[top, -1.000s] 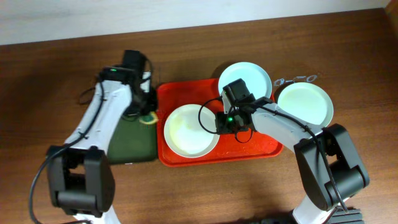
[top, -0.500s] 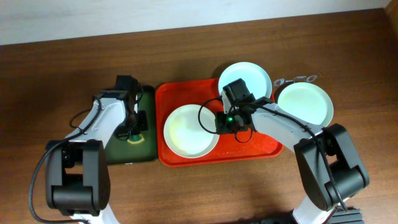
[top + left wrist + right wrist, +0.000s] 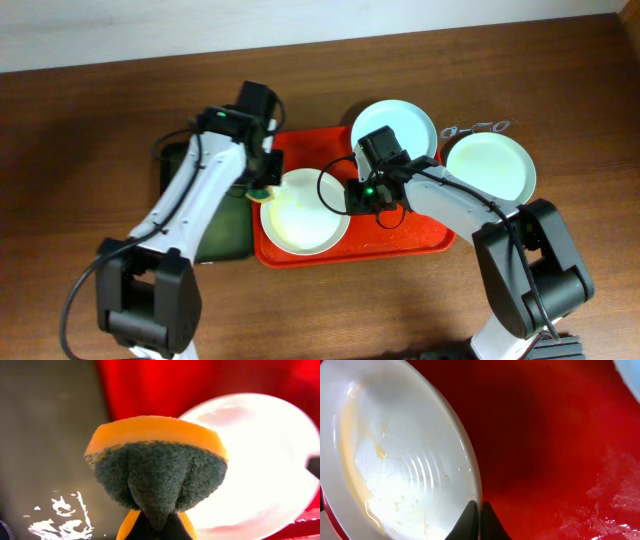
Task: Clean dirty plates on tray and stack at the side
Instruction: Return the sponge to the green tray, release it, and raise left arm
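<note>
Plate being worked: the dirty plate [image 3: 303, 212] lies in the left half of the red tray [image 3: 405, 240], at the centre of the overhead frame. The right wrist view shows faint yellow streaks and a wet film on it.
Right side: the right pincer [image 3: 353, 196] is nipped almost closed on that plate's right rim.
Left side: the left pincer [image 3: 262, 185] is clamped on a sponge [image 3: 156, 467] with an orange back and a dark scouring face, and hangs over the plate's left edge.
Others: a second plate [image 3: 393, 125] overlaps the tray's upper edge, and a third plate [image 3: 490, 165] sits on the tabletop [image 3: 560, 260] at the right.
Handling: I judge the plate to be stiff, light and slick with water, so it is likely to skid or pivot under scrubbing.
Where to hold: I would stay on the thin rim opposite the sponge, pinching firmly, since the shallow wall offers nothing else.
Sponge: it looks soft and should squash flat under light pressure.
</note>
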### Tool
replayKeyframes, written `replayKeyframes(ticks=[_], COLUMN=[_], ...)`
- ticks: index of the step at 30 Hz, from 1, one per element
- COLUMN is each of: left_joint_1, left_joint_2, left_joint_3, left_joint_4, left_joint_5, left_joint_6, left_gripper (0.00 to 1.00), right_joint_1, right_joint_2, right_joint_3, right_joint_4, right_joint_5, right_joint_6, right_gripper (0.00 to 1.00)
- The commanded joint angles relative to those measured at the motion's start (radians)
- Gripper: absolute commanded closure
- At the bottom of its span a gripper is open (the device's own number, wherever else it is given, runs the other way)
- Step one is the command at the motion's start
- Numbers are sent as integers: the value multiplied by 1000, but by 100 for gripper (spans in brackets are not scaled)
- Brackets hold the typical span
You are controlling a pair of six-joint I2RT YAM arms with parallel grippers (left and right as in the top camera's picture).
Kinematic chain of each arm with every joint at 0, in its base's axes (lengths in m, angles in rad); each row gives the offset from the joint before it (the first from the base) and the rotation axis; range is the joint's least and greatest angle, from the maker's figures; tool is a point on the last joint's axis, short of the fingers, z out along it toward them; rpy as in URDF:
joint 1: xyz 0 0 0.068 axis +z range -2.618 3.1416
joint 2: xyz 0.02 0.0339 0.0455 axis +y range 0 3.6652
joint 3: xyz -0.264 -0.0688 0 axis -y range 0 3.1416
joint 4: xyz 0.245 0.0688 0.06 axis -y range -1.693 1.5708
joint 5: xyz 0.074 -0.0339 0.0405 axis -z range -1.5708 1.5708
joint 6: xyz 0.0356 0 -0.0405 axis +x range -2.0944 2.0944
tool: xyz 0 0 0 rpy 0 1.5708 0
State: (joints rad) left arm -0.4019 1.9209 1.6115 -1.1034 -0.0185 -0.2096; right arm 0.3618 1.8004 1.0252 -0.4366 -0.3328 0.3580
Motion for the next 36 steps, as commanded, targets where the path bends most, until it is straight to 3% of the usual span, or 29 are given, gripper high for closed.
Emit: replayKeyframes(ticks=[1,8,13,16,21,24,26,33,36], left_joint_1=[-59,-94,-116,-124,-99,-97,-97,-99,-108], left_joint_2=[65,261,286,274,166,128,128,129,129], left_joint_3=[-18,-18,-15,2,57,58,33,-240,-294], left_joint_4=[15,60,77,77,70,23,10,227,291], left_joint_5=[23,36,313,371,259,23,-34,-17,145], left_joint_6=[-33,-36,50,51,42,-14,-18,-103,-100], left_gripper=[100,100,100,100,100,100,100,100,100], right_joint_1=[5,5,5,5,5,5,5,5,5], right_joint_2=[5,5,5,5,5,5,5,5,5], right_joint_3=[-7,-7,-7,-7,-7,-7,-7,-7,-7], right_joint_4=[3,3,4,3,3,3,3,3,3], right_joint_5=[-15,-15,-15,-15,-15,-15,-15,-15,-15], right_joint_6=[-14,-14,-14,-14,-14,-14,-14,-14,-14], right_gripper=[96,96,96,96,96,96,96,96,96])
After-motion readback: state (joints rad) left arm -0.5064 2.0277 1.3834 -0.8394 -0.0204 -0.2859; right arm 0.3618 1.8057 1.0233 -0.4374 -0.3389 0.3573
